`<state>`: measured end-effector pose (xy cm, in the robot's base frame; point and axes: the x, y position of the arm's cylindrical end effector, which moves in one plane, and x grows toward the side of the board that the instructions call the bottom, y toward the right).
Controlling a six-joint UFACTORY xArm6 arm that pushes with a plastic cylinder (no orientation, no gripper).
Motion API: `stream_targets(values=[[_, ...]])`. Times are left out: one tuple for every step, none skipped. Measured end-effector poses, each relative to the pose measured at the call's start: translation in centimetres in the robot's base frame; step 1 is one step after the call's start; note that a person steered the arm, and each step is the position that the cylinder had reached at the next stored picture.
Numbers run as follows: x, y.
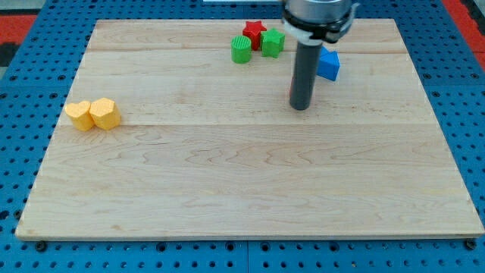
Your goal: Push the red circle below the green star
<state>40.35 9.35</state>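
Lab bench: wooden board point(250, 174) on blue perforated table point(15, 152), robot arm point(314, 15) overhead.

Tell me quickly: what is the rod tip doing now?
My tip: holds nothing; beside a red block mostly hidden behind the rod; touching cannot be told.

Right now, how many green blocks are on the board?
2. A green cylinder and a green star sit at the view's top, flanking the red star. My tip stands to their lower right; the rod may hide others.
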Motion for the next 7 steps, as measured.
stream_targets(values=[[-1.0,-2.3],[0.8,0.6],[0.6,3.6],[-2.8,-0.2],[-6.9,-4.8],[-7.4,-7.6],[-6.6,-4.5]])
